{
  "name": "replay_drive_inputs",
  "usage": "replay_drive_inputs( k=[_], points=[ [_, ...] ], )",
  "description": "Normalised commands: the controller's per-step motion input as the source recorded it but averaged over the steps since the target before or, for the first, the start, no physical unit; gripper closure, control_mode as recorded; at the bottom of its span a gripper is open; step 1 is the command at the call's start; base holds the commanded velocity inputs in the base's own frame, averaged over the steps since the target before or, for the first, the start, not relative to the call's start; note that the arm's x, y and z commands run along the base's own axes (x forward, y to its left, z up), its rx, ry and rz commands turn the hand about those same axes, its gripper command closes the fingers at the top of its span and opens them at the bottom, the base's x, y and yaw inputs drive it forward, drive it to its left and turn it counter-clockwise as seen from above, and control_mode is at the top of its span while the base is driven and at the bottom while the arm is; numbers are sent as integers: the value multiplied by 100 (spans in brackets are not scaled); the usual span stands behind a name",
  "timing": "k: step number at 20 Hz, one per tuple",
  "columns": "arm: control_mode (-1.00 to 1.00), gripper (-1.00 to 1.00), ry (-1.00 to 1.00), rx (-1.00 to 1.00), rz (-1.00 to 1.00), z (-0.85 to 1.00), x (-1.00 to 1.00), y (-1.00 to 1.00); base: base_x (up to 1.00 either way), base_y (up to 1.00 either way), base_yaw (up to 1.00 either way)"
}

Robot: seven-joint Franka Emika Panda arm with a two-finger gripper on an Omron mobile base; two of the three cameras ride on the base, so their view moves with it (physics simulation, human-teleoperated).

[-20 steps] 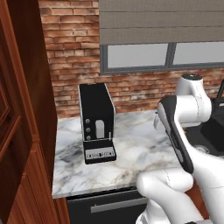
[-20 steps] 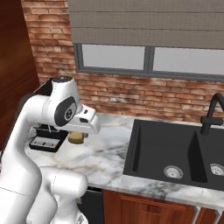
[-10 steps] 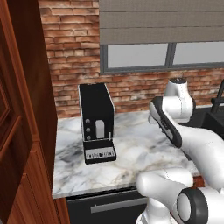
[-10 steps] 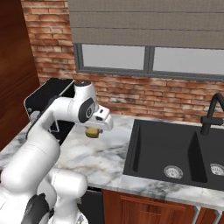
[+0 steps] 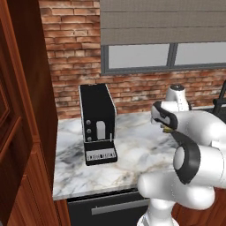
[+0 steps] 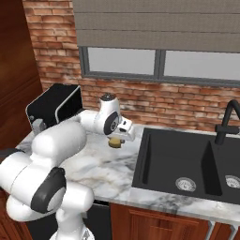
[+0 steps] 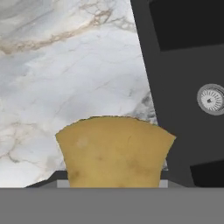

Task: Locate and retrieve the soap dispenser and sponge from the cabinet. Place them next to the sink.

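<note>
**Sponge carried over the marble, near the sink's left edge**

Above the tabletop (image 6: 101,171), just left of the sink (image 6: 187,161), the sponge (image 6: 115,142) hangs in the tool (image 6: 117,140). It is a tan-yellow piece, clamped between the jaws, which sit narrowed on it. In the hand view the sponge (image 7: 114,151) shows large and close, its upper edge curved, with white-grey marble (image 7: 65,70) beneath it and the black sink wall (image 7: 175,87) to one side. The round metal drain (image 7: 211,99) lies in the basin, well apart from the sponge.

From the right base view the sponge sits clear of the marble; whether it touches the surface I cannot tell. The black angular faucet (image 6: 226,123) rises at the far side of the basin, against the brick wall (image 6: 154,101).

From the left base view the black coffee machine (image 5: 97,123) stands on the tabletop, well left of the tool (image 5: 167,129). The reddish-brown cabinet (image 5: 22,132) stands at the left edge, beside the marble. A dark dishwasher front (image 5: 110,207) sits under the tabletop.
</note>
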Motion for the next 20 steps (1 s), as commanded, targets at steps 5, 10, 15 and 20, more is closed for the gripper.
replay_drive_inputs(
  k=[5,10,15,20],
  points=[
    [-100,100,6,0,6,-40,86,-37,0,0,0],
    [-100,100,2,0,3,-48,59,-21,0,0,0],
    [-100,100,0,0,3,-46,44,-9,0,0,0],
    [-100,100,-2,0,4,-45,19,-1,0,0,0]
  ],
)
